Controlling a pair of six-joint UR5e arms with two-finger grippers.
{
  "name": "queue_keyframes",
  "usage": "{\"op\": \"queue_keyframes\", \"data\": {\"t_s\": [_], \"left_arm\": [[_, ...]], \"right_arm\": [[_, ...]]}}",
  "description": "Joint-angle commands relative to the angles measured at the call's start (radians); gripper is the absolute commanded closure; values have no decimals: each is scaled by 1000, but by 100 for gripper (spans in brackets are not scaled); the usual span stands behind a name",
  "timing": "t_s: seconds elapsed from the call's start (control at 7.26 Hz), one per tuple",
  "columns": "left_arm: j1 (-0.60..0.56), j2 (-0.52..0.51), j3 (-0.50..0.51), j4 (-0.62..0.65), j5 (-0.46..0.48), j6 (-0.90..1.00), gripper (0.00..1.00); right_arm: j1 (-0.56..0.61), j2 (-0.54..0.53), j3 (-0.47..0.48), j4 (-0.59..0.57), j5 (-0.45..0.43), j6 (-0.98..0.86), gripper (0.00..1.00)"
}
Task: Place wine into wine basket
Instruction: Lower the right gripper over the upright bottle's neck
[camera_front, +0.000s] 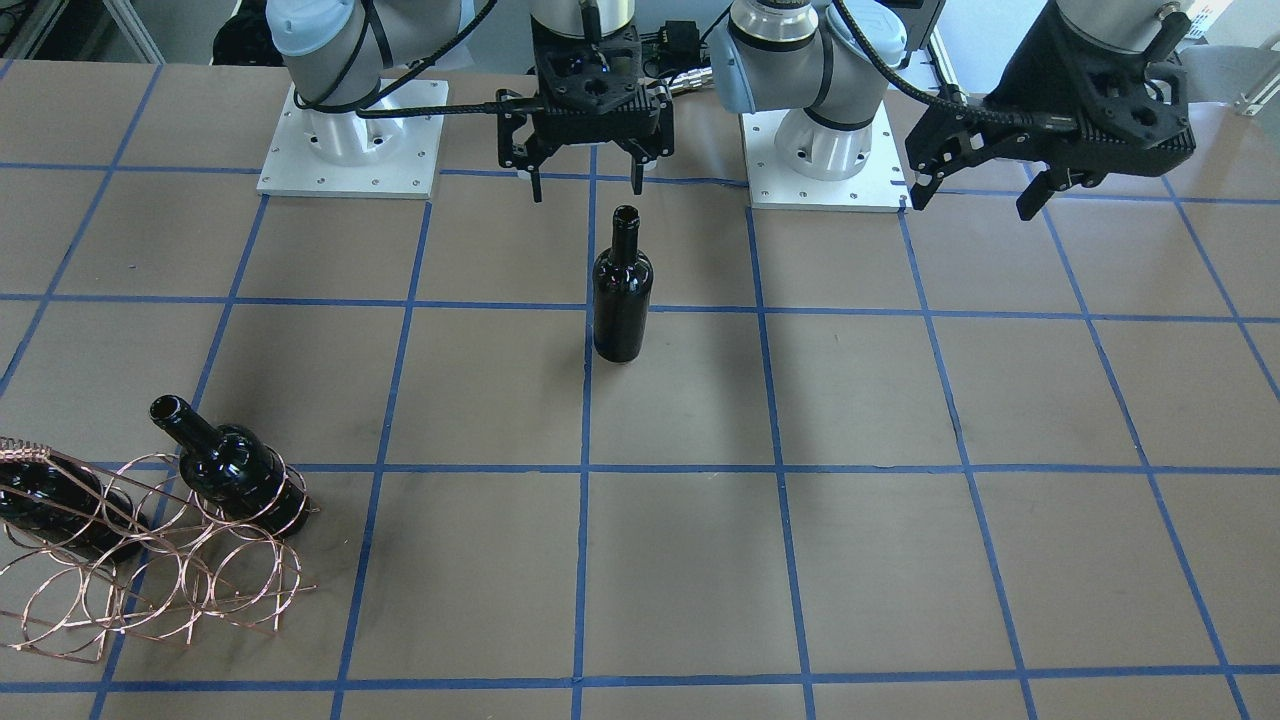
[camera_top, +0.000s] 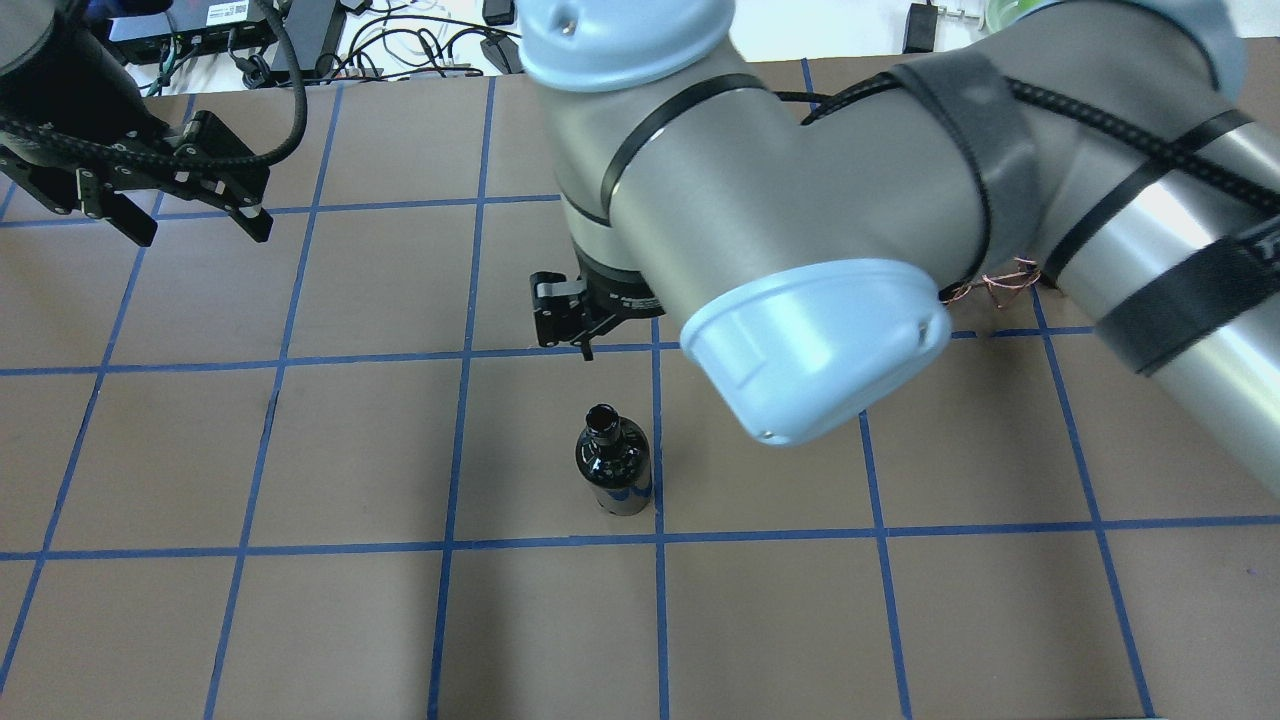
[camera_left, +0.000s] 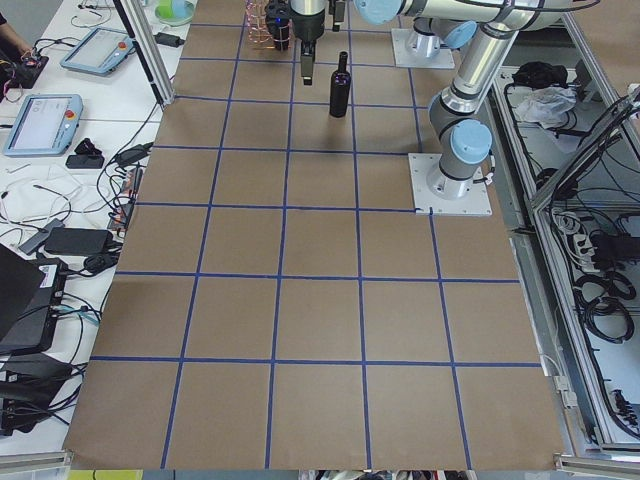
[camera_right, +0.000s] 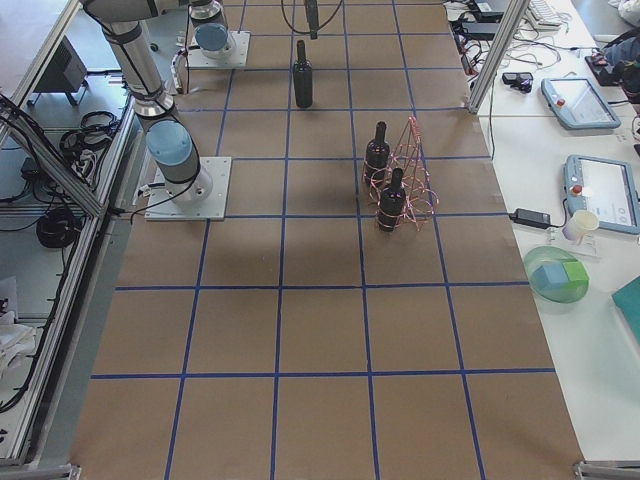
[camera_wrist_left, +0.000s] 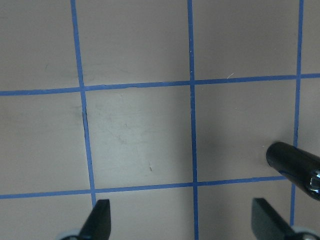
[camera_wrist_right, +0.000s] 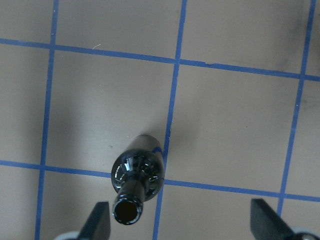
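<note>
On the table (camera_front: 1000, 400), the wine bottle (camera_front: 622, 300) is stood upright near the right gripper (camera_front: 587, 190), spread apart; the left gripper (camera_front: 972, 200) is spread apart too.

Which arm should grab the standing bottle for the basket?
Right. The open right gripper hangs above, close to the upright wine, and the wine basket lies on that side. The left gripper is farther off.

Brown table (camera_left: 320, 320), blue tape grid (camera_left: 320, 276) — white bench (camera_left: 105, 115) along the table's edge, teach pendants (camera_left: 40, 122) on it
</note>
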Motion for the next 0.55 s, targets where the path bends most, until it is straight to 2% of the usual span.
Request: {"op": "queue_keyframes", "data": {"t_s": [0.0, 0.14, 0.41], "left_arm": [[1, 0, -8, -8, 19, 5, 0], [4, 0, -8, -3, 25, 26, 0], [-14, -15, -11, 3, 13, 29, 0]], "right_arm": [[62, 53, 0, -33, 5, 82, 0], [75, 64, 2, -31, -1, 92, 0], [73, 69, 5, -25, -6, 75, 7]]}}
